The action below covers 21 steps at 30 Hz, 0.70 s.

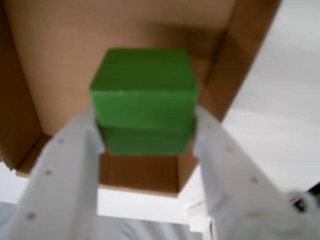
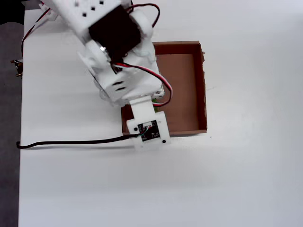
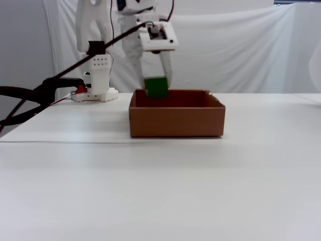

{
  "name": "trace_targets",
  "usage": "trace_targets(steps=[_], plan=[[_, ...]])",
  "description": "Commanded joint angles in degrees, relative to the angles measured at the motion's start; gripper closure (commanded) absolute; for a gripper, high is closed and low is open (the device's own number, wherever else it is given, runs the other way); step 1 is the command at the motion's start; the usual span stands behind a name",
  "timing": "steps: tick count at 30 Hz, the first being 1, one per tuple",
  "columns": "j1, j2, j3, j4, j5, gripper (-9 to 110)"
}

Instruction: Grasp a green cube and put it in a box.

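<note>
My two white plastic fingers (image 1: 145, 132) are clamped on the small bright-green matte cube (image 1: 144, 102), one against each side, at the centre of the wrist view. In the fixed view the cube (image 3: 157, 87) hangs just above the rim of the shallow brown cardboard box (image 3: 176, 122), over its left end. The box stands on the white table (image 3: 160, 186).

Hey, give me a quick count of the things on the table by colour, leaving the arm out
Green: 1, the green cube, held in the gripper over the box.
Brown: 1, the box.
Total: 2.
</note>
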Motion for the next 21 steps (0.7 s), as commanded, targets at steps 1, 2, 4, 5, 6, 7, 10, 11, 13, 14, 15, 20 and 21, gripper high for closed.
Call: trace_targets(steps=[1, 2, 4, 5, 6, 7, 10, 11, 13, 14, 15, 20, 21], plan=[[-2.90, -1.49, -3.16, -1.67, 0.53, 88], [-3.96, -2.29, -2.99, -1.67, 0.79, 88], [-5.98, -3.43, -2.64, -1.67, 1.76, 88], [-6.86, -3.87, -2.37, -1.76, 2.37, 88], [-7.82, -4.22, -2.11, -1.76, 2.81, 88], [-8.61, -4.48, -1.85, -1.76, 3.25, 88], [-10.37, -5.27, -1.67, -2.20, 4.57, 88], [-10.72, -5.45, -1.67, -2.29, 4.83, 88], [-11.16, -5.71, -1.49, -2.55, 5.01, 88], [-11.25, -5.80, -1.23, -2.81, 5.01, 88], [-11.25, -5.89, -0.88, -3.08, 5.01, 88], [-10.63, -5.98, 0.97, -4.48, 5.01, 88], [-10.46, -5.98, 1.32, -4.92, 5.01, 88]])
